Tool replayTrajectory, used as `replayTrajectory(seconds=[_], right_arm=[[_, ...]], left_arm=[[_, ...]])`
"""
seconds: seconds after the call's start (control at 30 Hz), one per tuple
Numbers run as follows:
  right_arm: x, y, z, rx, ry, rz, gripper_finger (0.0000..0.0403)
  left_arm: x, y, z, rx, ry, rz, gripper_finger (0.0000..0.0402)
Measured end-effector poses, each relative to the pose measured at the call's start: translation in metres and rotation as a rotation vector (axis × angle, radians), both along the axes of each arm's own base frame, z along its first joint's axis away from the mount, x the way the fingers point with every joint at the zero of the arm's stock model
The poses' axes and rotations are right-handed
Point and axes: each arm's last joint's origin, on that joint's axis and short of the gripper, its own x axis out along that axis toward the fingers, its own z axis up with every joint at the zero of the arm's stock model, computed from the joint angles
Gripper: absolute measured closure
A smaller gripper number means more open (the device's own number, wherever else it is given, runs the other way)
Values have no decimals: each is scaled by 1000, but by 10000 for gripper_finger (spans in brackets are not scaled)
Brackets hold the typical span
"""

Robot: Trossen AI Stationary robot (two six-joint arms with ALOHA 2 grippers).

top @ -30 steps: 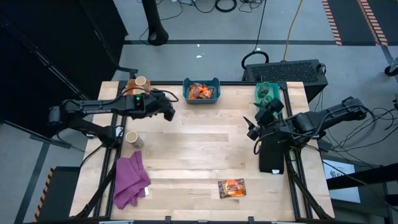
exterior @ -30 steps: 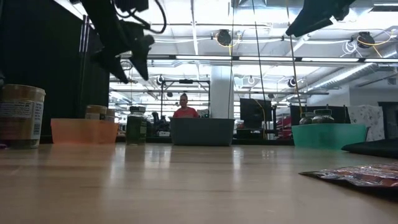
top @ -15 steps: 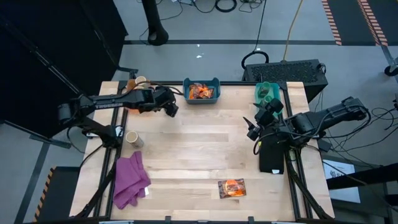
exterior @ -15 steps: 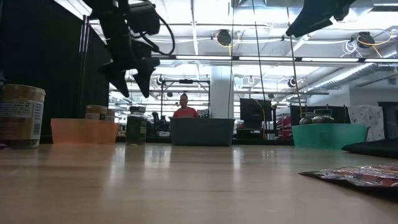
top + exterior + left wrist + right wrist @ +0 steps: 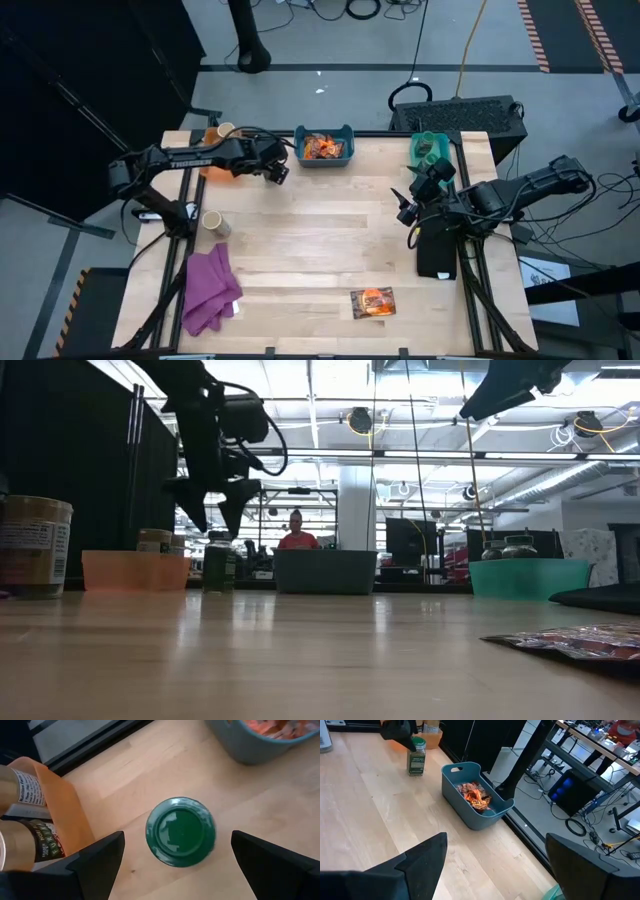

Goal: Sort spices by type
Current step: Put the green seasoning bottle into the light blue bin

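**Left gripper spread above the green jar by the blue bin**

My left gripper [image 5: 277, 172] hangs over the small dark-green cylindrical jar with a green lid [image 5: 180, 831], fingers [image 5: 95, 862] wide apart on either side of it, not touching it. In the low view the gripper [image 5: 212, 510] sits just above the jar [image 5: 218, 561], clear of the lid. The jar stands upright on the light wooden table [image 5: 330, 240], just left of the blue plastic bin [image 5: 324, 146] and right of the orange plastic bin [image 5: 60, 815].

The blue bin holds a heap of flat orange-and-dark printed packets [image 5: 323, 148]. The orange bin, further left of the blue bin at the same back edge, holds tan jars with printed labels [image 5: 27, 832].

One more flat orange-and-dark printed packet [image 5: 373, 302] lies loose well in front of the blue bin, near the table's front edge. A tan jar with a cream top [image 5: 213, 223] stands alone left and forward of the blue bin, just behind a crumpled purple cloth [image 5: 210, 290].

The teal plastic bin [image 5: 431, 148] sits right of the blue bin at the back edge; dark jar tops show over its rim in the low view [image 5: 518, 544].

My right gripper [image 5: 408, 207] waits right and forward of the blue bin, below the teal bin, fingers [image 5: 420, 860] spread apart and holding nothing.

A person in a red top [image 5: 296, 537] is in the room behind the blue bin.
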Motion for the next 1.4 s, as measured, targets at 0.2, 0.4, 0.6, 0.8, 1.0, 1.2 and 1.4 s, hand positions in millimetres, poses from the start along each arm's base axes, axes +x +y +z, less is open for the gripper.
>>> replayTrajectory(seconds=[0.2, 0.4, 0.6, 0.8, 1.0, 1.2, 1.4], right_arm=[[0, 0, 0, 0, 0, 0, 83], [0, 0, 0, 0, 1, 0, 83], [0, 0, 0, 0, 1, 0, 83], [0, 0, 0, 0, 1, 0, 83], [0, 0, 0, 0, 1, 0, 83], [0, 0, 0, 1, 1, 0, 83], [0, 0, 0, 1, 1, 0, 83]], left_arm=[[2, 3, -8, -9, 33, -5, 31], [4, 4, -10, -9, 36, -7, 35], [4, 4, -10, -7, 33, -7, 58], [6, 5, -9, 3, 12, -7, 72], [6, 5, -9, 4, 10, -8, 72], [6, 5, -9, 0, 9, -9, 73], [6, 5, -9, -3, 8, -10, 80]])
